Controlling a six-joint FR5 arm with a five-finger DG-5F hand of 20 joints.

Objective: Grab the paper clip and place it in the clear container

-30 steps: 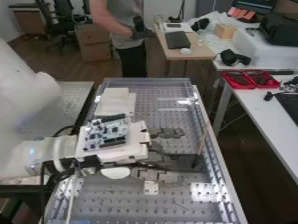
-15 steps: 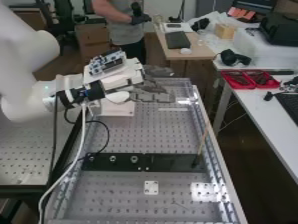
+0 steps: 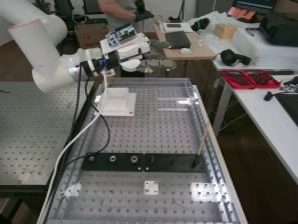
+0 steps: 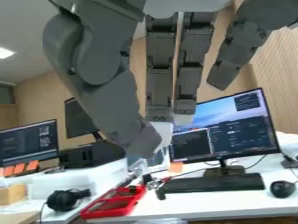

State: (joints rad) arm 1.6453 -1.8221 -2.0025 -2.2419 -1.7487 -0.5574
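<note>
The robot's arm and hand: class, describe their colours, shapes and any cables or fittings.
The smooth white arm has rounded, tube-like sections. A white cable and a thin black cable hang from its wrist end. The dark grey hand has blocky, segmented fingers; a circuit board sits on the white casing behind them.

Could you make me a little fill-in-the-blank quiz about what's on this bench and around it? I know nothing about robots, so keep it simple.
1. The robot's hand has straight fingers coloured dark ____.
2. The metal top of the bench is dotted with rows of small round ____.
3. The trays on the side table are coloured ____.
4. On the desk, the computer pointing device beside the keyboard is a ____.

Missing words: grey; holes; red; mouse.
</note>
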